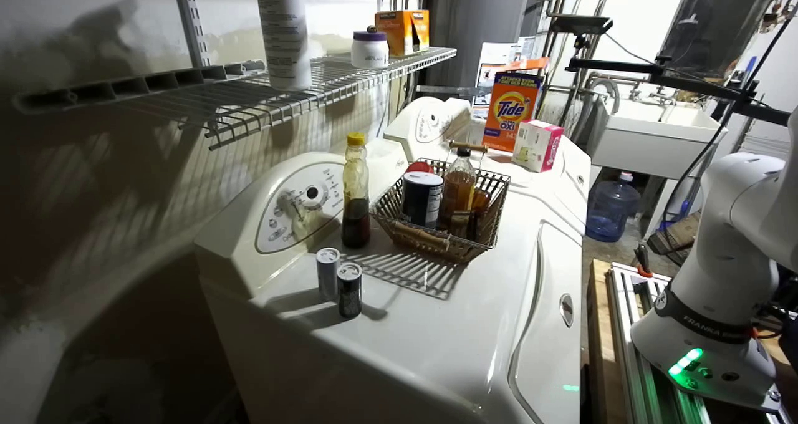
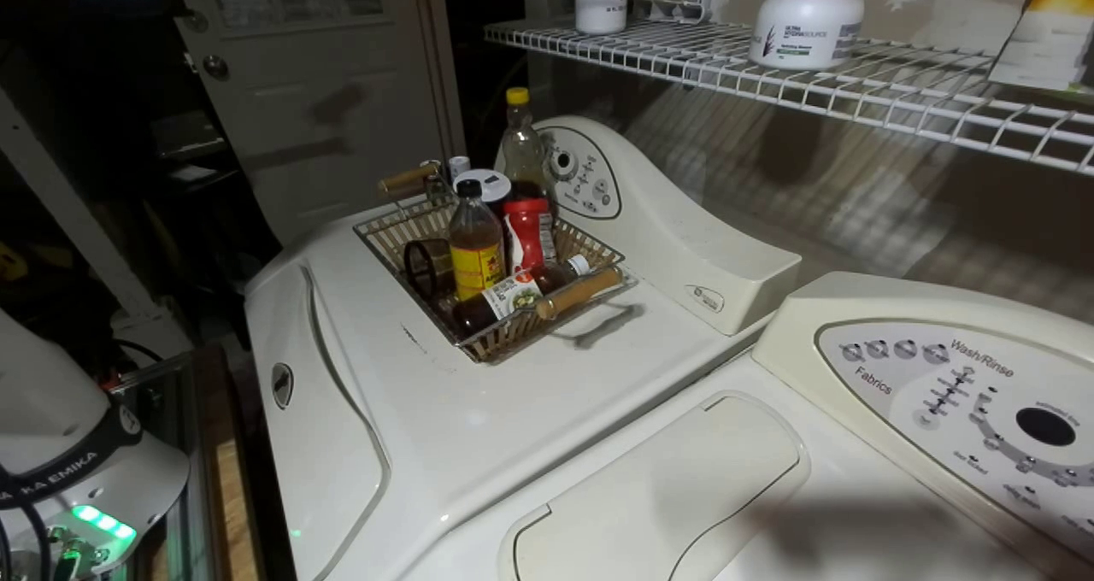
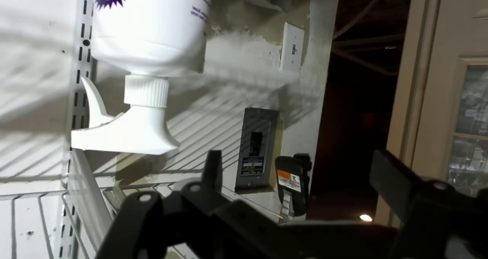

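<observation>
My gripper is open and empty in the wrist view, whose picture stands upside down. A white spray bottle is beyond it, apart from the fingers. Neither exterior view shows the gripper. A wire basket with wooden handles stands on a white machine. It holds a dark canister with white lid, a yellow-labelled bottle, a red bottle and a lying dark bottle. A tall yellow-capped bottle stands beside the basket. Two small shakers stand nearby.
A wire shelf over the machines carries a purple-lidded jar and an orange box. A Tide box and a pink-white box stand on the far machine. The arm's base stands beside the machines.
</observation>
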Robot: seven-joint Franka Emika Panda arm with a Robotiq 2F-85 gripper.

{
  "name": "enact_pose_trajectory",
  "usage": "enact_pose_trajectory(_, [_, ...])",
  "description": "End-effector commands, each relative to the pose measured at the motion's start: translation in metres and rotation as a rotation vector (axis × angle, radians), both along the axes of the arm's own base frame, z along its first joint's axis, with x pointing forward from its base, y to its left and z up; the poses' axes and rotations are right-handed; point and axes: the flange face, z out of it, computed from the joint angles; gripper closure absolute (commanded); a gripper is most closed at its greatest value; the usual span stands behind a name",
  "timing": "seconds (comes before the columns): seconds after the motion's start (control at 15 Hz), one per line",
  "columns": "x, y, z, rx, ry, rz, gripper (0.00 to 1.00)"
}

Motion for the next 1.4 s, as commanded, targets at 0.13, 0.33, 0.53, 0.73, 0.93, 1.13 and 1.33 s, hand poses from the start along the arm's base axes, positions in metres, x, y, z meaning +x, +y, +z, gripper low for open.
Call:
enact_pose_trajectory(0.13, [0.031,-0.014,0.005,-0.003,-0.056,0.013,0.00])
enact_pose_trajectory(0.33, [0.040,-0.022,0.006,0.001,-0.068,-0.004,0.00])
enact_pose_trajectory(0.53, [0.048,-0.029,0.002,0.019,-0.054,-0.028,0.00])
enact_pose_trajectory(0.73, [0.056,-0.032,-0.006,0.043,-0.047,-0.035,0.00])
enact_pose_trajectory(0.93, [0.064,-0.034,-0.011,0.053,-0.048,-0.036,0.00])
enact_pose_trajectory(1.13, [0.072,-0.035,-0.015,0.052,-0.063,-0.038,0.00])
enact_pose_trajectory(1.33, [0.079,-0.037,-0.017,0.045,-0.077,-0.042,0.00])
